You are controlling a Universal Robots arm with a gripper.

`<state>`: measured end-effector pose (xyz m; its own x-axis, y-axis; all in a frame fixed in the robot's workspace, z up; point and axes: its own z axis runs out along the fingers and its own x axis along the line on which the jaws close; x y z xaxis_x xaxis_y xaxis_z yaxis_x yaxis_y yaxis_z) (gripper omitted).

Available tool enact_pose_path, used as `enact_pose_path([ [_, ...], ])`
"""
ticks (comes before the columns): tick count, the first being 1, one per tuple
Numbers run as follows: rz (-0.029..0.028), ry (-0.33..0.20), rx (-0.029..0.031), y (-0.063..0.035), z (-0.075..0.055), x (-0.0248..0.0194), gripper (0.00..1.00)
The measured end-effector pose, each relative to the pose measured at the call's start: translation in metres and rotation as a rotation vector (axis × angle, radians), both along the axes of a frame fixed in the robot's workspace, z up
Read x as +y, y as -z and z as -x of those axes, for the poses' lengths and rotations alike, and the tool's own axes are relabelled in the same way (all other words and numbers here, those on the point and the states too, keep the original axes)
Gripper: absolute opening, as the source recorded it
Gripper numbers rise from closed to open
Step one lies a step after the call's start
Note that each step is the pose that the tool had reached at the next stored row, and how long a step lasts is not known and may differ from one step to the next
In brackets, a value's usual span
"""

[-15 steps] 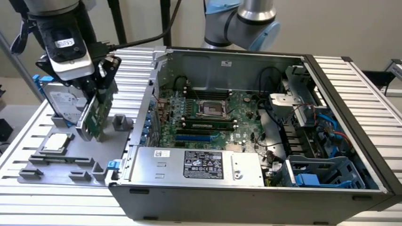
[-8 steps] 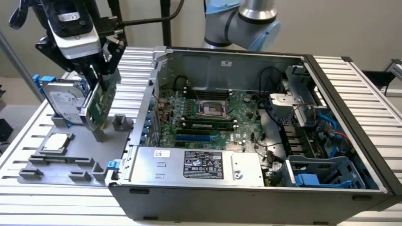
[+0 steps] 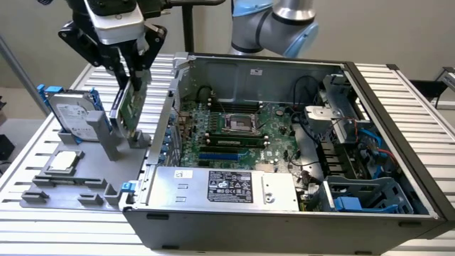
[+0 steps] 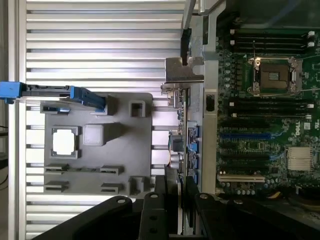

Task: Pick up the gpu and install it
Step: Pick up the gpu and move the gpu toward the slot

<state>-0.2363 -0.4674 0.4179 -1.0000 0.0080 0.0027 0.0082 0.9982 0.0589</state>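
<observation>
Jaws pinch the top edge of the graphics card (image 3: 129, 104), which stands upright over the gray holder (image 3: 85, 176) on the table (image 3: 50, 232), just beside the open computer case (image 3: 284, 224), with a hard drive (image 3: 71, 114) standing nearby.

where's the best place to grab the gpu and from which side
Take the gpu by its upper long edge, coming straight down, one finger on each flat face. It stands thin and upright on edge over the gray holder, with the hard drive close beside it, so the top is the open side. The gripper grips it there now.
</observation>
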Motion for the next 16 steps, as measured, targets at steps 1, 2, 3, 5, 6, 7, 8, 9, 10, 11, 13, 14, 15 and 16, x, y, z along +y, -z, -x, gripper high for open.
enact_pose_path([
  [1, -0.0001, 0.000, 0.0011, -0.0010, -0.005, 0.0000, 0.27],
  [2, 0.0000, 0.000, 0.0023, -0.0022, -0.009, 0.0000, 0.27],
  [3, 0.0000, 0.000, 0.0035, -0.0032, -0.013, 0.0000, 0.27],
  [5, 0.0000, 0.000, 0.0059, -0.0052, -0.023, 0.0000, 0.27],
  [6, 0.0001, 0.000, 0.0071, -0.0062, -0.027, 0.0000, 0.27],
  [7, 0.0000, 0.000, 0.0084, -0.0069, -0.032, 0.0000, 0.27],
  [8, 0.0001, 0.000, 0.0098, -0.0074, -0.036, 0.0000, 0.27],
  [9, 0.0000, 0.000, 0.0113, -0.0076, -0.041, 0.0000, 0.27],
  [10, 0.0000, 0.000, 0.0128, -0.0077, -0.046, 0.0000, 0.27],
  [11, 0.0000, 0.000, 0.0145, -0.0078, -0.050, 0.0000, 0.27],
  [13, 0.0000, 0.000, 0.0172, -0.0078, -0.059, 0.0000, 0.27],
  [14, 0.0001, 0.000, 0.0178, -0.0078, -0.064, 0.0000, 0.27],
  [15, 0.0000, 0.000, 0.0184, -0.0078, -0.068, 0.0000, 0.27],
  [16, 0.0000, 0.000, 0.0189, -0.0078, -0.073, 0.0000, 0.27],
])
